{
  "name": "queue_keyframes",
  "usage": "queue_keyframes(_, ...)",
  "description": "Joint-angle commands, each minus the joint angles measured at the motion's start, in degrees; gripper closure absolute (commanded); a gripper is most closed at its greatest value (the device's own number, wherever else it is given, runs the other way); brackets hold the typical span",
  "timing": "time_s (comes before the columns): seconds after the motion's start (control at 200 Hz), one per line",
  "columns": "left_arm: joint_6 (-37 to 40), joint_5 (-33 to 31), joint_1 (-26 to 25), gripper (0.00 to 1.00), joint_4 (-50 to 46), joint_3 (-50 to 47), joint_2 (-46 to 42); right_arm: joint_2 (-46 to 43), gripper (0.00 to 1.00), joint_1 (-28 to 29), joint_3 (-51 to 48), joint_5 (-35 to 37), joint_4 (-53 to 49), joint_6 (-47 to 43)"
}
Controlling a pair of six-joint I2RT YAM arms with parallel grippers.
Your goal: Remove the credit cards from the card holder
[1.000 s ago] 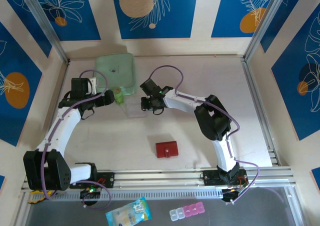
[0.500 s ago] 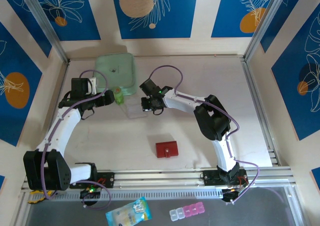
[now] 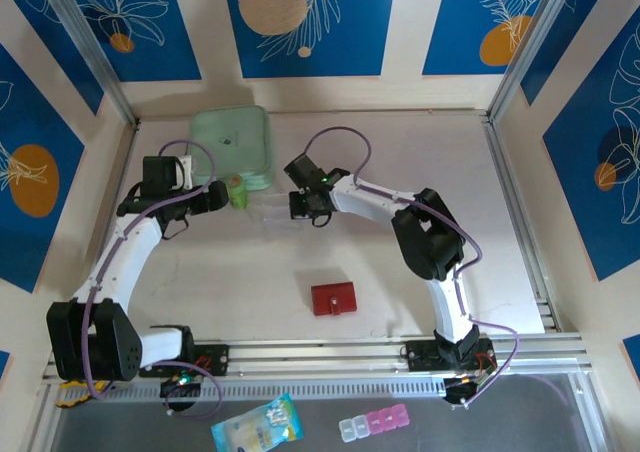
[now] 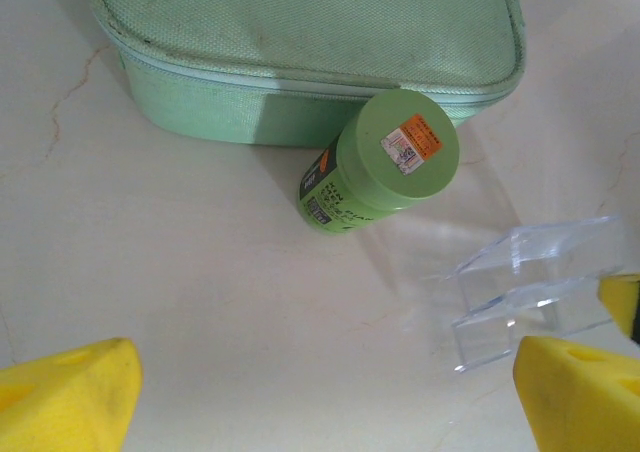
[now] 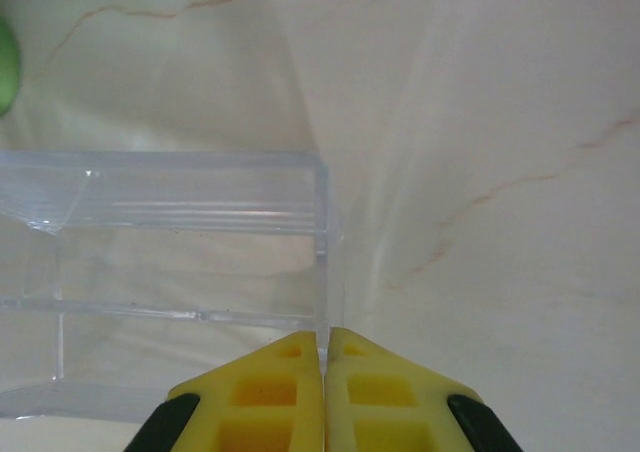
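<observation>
One card holder (image 3: pixel 333 298), small and dark red, lies flat on the pale table (image 3: pixel 400 152) in front of you. It sits near the front edge, roughly midway between the two arm bases. It looks folded shut, and neither gripper is near it; both work well beyond it toward the back of the table.

Your right gripper (image 5: pixel 325 364) is the closer of the two. Its yellow fingers (image 5: pixel 260 392) are pressed together with barely a slit between them, pinching the thin upright wall of a clear plastic box (image 5: pixel 180 262). The box stretches away to the left of the fingers in the wrist view. From above, that gripper (image 3: pixel 292 208) sits at the right end of the box (image 3: pixel 270 215).

Your left gripper (image 4: pixel 320 387) stands wide open with nothing between its yellow fingers (image 4: pixel 65 392). It hovers over bare table, and the clear box (image 4: pixel 540 282) lies just inside the right-hand finger. From above, it (image 3: pixel 215 197) is just left of a green bottle (image 3: pixel 238 189).

That bottle (image 4: pixel 385 162) has a round green lid with an orange sticker. It leans against the side of a mint-green zip pouch (image 4: pixel 300 42), which fills the back left of the table (image 3: pixel 232 142).

Below the front rail you see a blue-and-white packet (image 3: pixel 256 424) and a pink and clear pill organiser (image 3: pixel 373 424).
</observation>
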Motion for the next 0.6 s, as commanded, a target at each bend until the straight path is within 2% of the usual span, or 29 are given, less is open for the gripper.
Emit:
queue_keyframes(0.0, 0.7, -0.7, 0.3, 0.05, -1.0, 1.7, -0.2, -5.5, 0.94, -3.5, -2.2, 3.2, -2.5, -1.8)
queue_keyframes(0.105, 0.8, -0.9, 0.3, 0.05, -1.1, 1.8, 0.0, -7.6, 0.94, -6.7, -5.0, 4.6, -2.8, -3.2)
queue_keyframes(0.355, 1.1, -1.3, 0.3, 0.05, -1.2, 1.7, 0.3, -8.4, 0.94, -13.9, -9.0, 2.3, -1.0, -6.0)
queue_keyframes(0.595, 1.2, -2.1, 0.3, 0.05, -1.4, 1.8, 0.6, -6.8, 0.94, -15.6, -7.4, 2.6, -1.3, -9.3)
